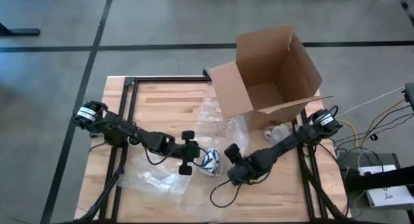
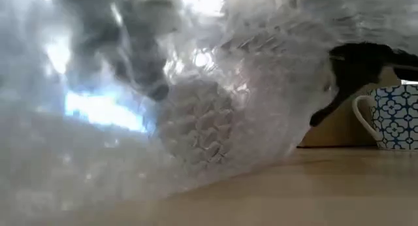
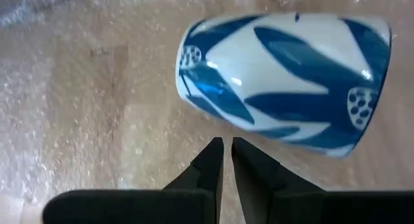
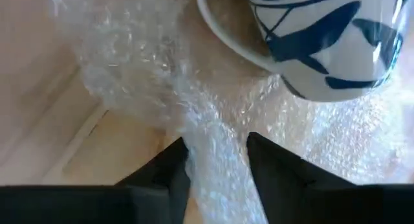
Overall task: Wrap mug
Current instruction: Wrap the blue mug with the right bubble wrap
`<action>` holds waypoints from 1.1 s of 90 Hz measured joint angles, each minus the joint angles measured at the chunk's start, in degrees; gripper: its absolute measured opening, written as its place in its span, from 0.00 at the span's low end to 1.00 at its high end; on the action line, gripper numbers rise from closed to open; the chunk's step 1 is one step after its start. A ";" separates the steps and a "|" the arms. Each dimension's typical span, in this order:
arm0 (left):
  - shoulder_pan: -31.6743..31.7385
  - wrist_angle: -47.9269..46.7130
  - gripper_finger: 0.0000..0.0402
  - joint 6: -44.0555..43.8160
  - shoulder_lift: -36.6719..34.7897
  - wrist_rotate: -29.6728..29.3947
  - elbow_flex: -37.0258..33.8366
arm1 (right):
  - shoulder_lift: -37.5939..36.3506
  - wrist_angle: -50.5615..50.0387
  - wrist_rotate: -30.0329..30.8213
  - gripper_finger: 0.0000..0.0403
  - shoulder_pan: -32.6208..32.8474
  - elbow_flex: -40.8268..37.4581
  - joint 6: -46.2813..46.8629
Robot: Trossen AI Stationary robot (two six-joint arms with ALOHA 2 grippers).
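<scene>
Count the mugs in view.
2. A leaf-patterned mug lies on its side on the bubble wrap between the left gripper and right gripper. A second mug stands upright in the low view. Others may be hidden.

Daylight falls soft and even from overhead, leaving faint shadows on the table [image 1: 162,101]. Just ahead of the left gripper [image 3: 227,149], glare streaks the mug [image 3: 284,78]. Close to the low camera, bubble wrap [image 2: 163,115] blurs into bright haze.

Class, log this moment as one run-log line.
step: wrapping | blue-and-white leaf-pattern ceramic mug: on its side on clear bubble wrap | left hand: shut beside mug | right hand: gripping wrap
</scene>
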 joint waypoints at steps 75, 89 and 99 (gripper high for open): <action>1.02 20.27 0.05 7.12 11.83 -2.20 -0.07 | 0.00 5.67 -10.34 0.00 -9.36 8.07 -11.51; 1.34 21.46 0.05 7.80 11.83 -2.16 -0.04 | 0.00 5.97 -12.59 0.00 -9.26 8.07 -13.55; 1.39 22.23 0.05 8.49 11.83 -2.15 -0.04 | 0.00 5.97 -12.57 0.05 -9.58 8.07 -12.94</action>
